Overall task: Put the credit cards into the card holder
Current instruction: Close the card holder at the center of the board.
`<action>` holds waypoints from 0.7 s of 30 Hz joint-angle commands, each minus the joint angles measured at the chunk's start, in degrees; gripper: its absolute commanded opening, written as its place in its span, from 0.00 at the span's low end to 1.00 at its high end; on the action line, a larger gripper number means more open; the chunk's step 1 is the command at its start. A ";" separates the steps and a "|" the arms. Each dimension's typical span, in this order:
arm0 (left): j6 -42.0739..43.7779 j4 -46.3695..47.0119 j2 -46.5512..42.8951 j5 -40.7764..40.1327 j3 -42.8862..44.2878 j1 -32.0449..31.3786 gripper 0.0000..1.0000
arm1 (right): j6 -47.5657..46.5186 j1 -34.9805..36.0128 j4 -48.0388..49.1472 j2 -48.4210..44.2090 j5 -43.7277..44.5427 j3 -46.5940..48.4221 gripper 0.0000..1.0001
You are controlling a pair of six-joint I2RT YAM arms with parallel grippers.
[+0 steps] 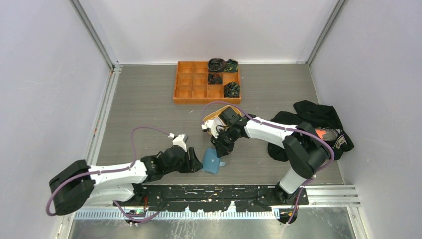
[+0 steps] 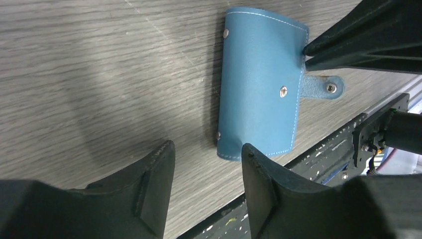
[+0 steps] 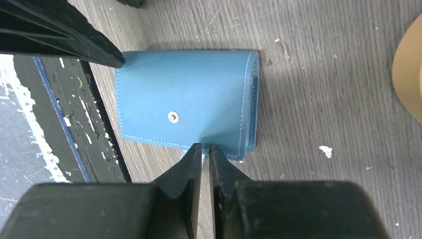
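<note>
I see blue stitched-leather snap-tab card holder [image 2: 259, 84] closed, flat. Left gripper [image 2: 206, 149] jaws apart; right gripper [image 3: 205, 148] nearly together at its edge. Risk: unpinned, it skids when pried.

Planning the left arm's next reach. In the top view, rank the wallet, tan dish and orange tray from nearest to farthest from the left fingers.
1. The wallet: just right of the left fingers, near the front edge.
2. The tan dish: mid-table, partly under the right arm.
3. The orange tray: at the far side.
</note>
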 commanded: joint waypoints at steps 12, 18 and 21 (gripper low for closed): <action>-4.73 11.39 13.77 3.86 5.07 0.19 0.33 | -5.12 -1.61 -6.53 -10.76 -5.45 4.33 0.29; -10.03 14.68 18.20 1.18 4.66 -1.72 0.26 | -8.81 -6.79 -5.61 -26.78 -6.57 -0.83 0.93; -13.30 16.10 18.76 -3.52 3.93 -3.71 0.25 | -2.65 -14.59 -6.16 -28.32 -21.57 -4.21 1.00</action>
